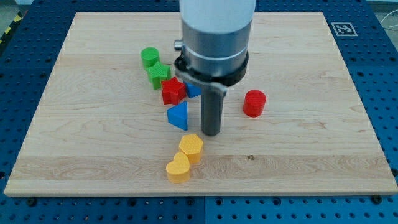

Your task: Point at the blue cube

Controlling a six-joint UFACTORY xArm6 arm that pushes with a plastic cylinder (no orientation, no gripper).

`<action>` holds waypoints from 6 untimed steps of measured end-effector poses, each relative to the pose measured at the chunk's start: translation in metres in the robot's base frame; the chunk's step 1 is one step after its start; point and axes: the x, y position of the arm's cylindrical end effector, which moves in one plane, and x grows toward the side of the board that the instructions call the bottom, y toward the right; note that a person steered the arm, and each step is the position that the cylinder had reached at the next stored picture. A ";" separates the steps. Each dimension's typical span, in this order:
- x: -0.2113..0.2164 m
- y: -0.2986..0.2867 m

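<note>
My tip [211,133] rests on the light wooden table [311,155], just right of a blue triangular block [178,116]. The blue cube [193,90] sits mostly hidden behind the tool (a bare rod, holding nothing), touching a red star-shaped block [172,91]. No readable writing shows.
</note>
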 end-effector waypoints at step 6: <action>-0.129 -0.019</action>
